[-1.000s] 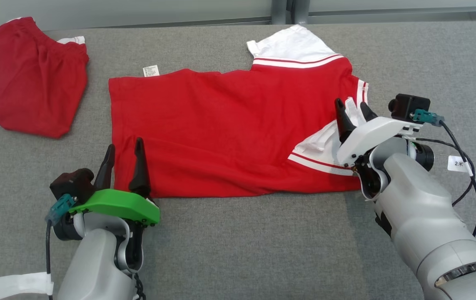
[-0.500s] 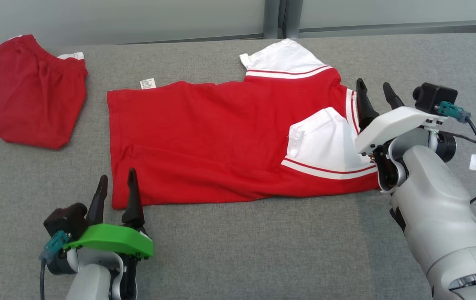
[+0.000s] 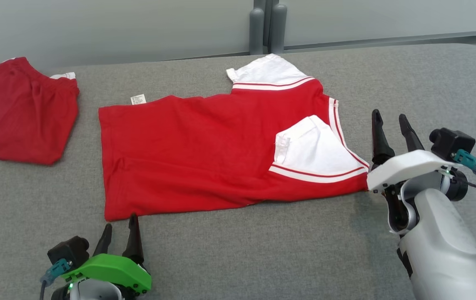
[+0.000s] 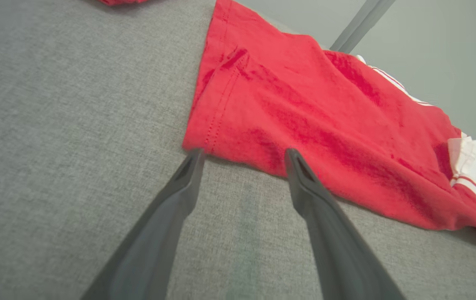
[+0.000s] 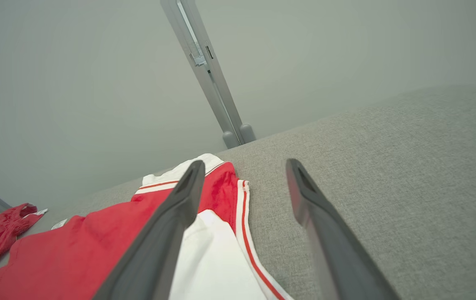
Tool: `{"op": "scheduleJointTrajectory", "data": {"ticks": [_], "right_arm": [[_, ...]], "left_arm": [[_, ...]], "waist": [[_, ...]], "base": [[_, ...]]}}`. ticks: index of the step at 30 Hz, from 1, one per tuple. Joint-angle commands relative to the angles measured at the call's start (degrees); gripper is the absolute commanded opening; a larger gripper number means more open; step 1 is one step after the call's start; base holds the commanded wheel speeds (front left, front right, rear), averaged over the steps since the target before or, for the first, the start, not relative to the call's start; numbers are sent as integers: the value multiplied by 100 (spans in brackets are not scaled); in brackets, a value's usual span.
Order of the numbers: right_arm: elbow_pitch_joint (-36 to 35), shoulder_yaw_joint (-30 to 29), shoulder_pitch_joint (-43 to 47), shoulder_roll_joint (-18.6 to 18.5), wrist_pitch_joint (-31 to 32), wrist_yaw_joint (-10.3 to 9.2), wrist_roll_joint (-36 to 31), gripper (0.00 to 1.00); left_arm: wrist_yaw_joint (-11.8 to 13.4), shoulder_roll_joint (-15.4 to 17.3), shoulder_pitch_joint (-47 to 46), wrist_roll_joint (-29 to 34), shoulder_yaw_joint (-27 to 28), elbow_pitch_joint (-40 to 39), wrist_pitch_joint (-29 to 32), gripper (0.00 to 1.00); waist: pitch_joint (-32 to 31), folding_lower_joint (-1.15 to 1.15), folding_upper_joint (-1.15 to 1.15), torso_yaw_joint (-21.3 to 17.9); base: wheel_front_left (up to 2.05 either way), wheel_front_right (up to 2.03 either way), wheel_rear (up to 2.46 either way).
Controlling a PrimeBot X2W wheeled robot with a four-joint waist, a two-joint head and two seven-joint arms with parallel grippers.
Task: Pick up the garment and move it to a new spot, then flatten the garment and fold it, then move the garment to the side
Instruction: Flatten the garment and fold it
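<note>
Hovering nearest, the left gripper [image 3: 120, 223] stands spread and empty, just short of the red T-shirt's [image 3: 196, 154] near hem corner [image 3: 109, 213]; the right gripper [image 3: 389, 116], likewise spread and empty, sits just beside the shoulder end; the shirt lies flat on the grey padded table [image 3: 262, 250], its near white sleeve [image 3: 317, 150] folded inward; soft, light and limp, it would likely sag, so pinching hem corner and shoulder together seems wisest; red shorts [image 3: 25, 112] lie far left.
</note>
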Motion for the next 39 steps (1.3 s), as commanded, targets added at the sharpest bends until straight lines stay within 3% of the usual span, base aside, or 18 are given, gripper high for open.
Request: {"op": "scheduleJointTrajectory", "data": {"ticks": [1,8,18,19,20,21,23,24,25,34,39], "right_arm": [[-235,-28,249,9,-16,1,13,100],[-916,10,815,37,-13,1,111,100],[-1324,-8,1164,37,76,1,198,100],[-1356,-18,1198,36,89,1,190,100],[-1383,-22,1225,38,107,1,180,100],[-1412,-26,1257,37,121,1,169,100],[-1469,-32,1333,37,145,1,153,100],[-1489,-47,1374,37,166,1,142,100],[-1516,-63,1418,36,176,1,130,100],[-1754,-126,1948,37,408,1,110,100],[-1827,-42,2293,37,610,1,262,100]], "left_arm": [[69,20,80,-211,75,59,128,100],[189,4,-211,-933,207,387,361,100],[151,-1,-638,-1637,94,865,196,100],[150,-2,-681,-1666,80,924,180,92],[157,-2,-722,-1676,66,992,127,65],[167,-2,-766,-1697,57,1047,84,47],[161,0,-838,-1728,42,1143,-34,26],[158,0,-864,-1725,30,1188,-87,7],[158,0,-889,-1700,13,1216,-142,0],[29,11,-562,-1571,-73,1060,-373,0],[116,43,-153,-1581,-39,671,-409,0]], "waist": [[-32,0,59,-72],[44,0,59,-262],[118,0,59,-442],[115,0,59,-453],[108,0,59,-461],[100,0,59,-466],[79,0,59,-469],[66,0,59,-465],[53,0,59,-458],[-101,0,59,-273],[-154,0,59,-167]], "base": [[0,0,0],[0,0,0],[0,0,0],[0,0,0],[0,0,0],[0,0,0],[0,0,0],[0,0,0],[0,0,0],[0,0,0],[0,0,0]]}}
